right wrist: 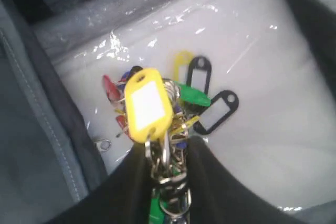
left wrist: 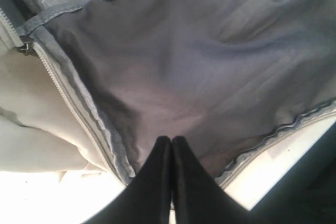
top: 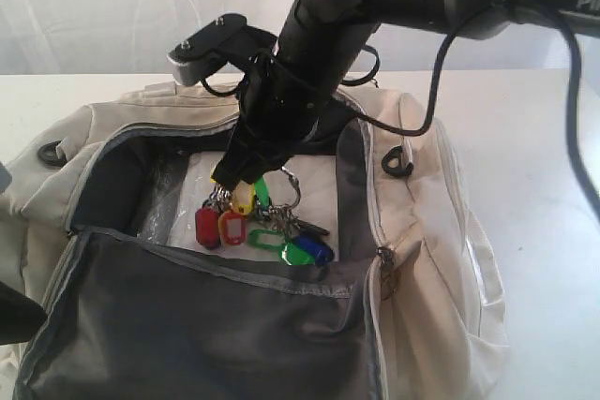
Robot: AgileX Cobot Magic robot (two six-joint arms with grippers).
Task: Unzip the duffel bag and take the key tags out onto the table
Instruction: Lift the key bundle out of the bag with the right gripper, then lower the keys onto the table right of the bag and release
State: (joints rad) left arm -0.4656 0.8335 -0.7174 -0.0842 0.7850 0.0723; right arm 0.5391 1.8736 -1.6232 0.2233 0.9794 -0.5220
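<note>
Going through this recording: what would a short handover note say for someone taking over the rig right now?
Right gripper: shut on the key tags, holding the bunch by its rings inside the duffel bag, low over the bag's bottom.
Left gripper: shut, in the air at the bag's left side, clear of the opened flap; it touches nothing.
Done: bag unzipped, flap folded open, tags gripped.
Left: lift the bunch clear of the bag, set it on the table, release.
</note>
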